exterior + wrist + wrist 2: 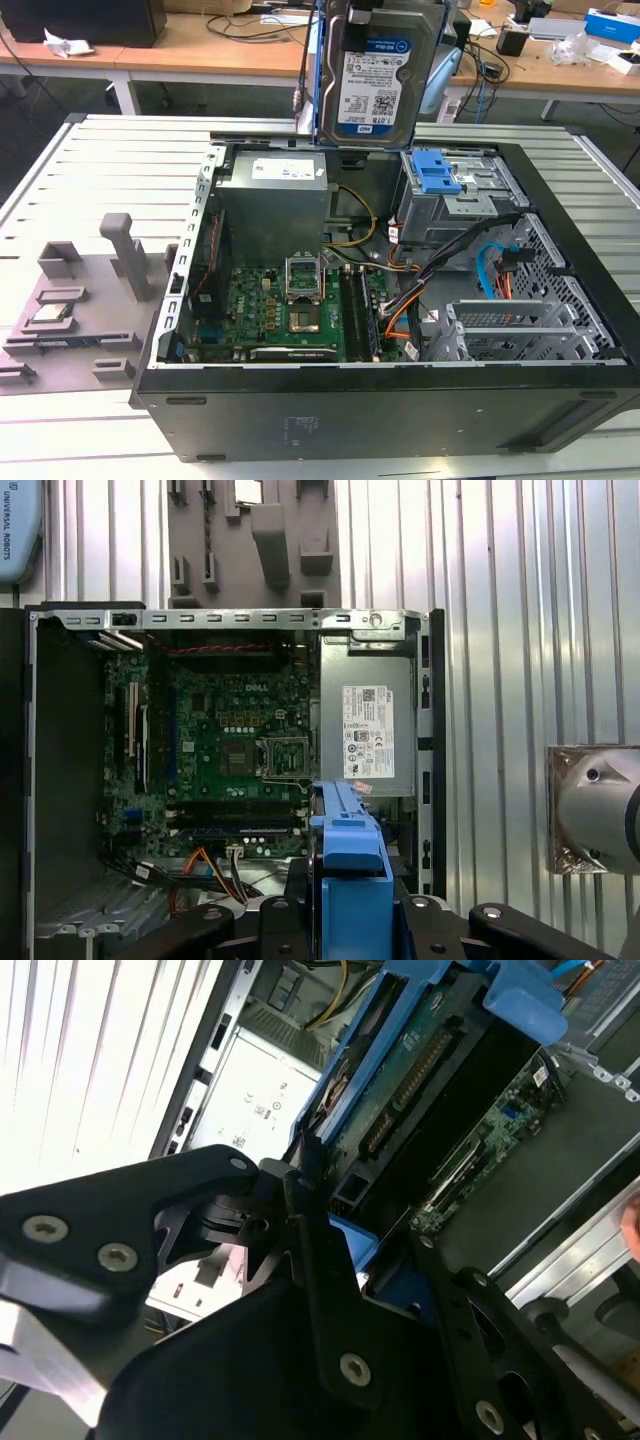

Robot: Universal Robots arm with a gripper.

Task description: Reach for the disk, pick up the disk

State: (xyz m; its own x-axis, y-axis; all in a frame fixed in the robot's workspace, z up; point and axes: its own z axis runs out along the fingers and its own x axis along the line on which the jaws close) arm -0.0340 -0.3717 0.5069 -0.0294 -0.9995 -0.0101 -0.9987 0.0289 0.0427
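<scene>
The disk (372,85), a silver hard drive with a white-and-blue label in a blue carrier, hangs upright in the air above the back of the open computer case (400,410). My gripper (350,918) is shut on it, with a black finger on each side of the blue carrier (348,855). In the second wrist view the disk's green circuit-board underside (430,1070) shows past the black fingers (300,1210). In the exterior view the disk's top edge runs out of the picture.
Below the disk, the case holds a motherboard (280,305), a grey power supply (275,195) and a drive bay with a blue latch (436,172). A grey fixture (80,300) carrying a small silver chip lies on the slatted table on the exterior view's left. Cluttered desks stand behind.
</scene>
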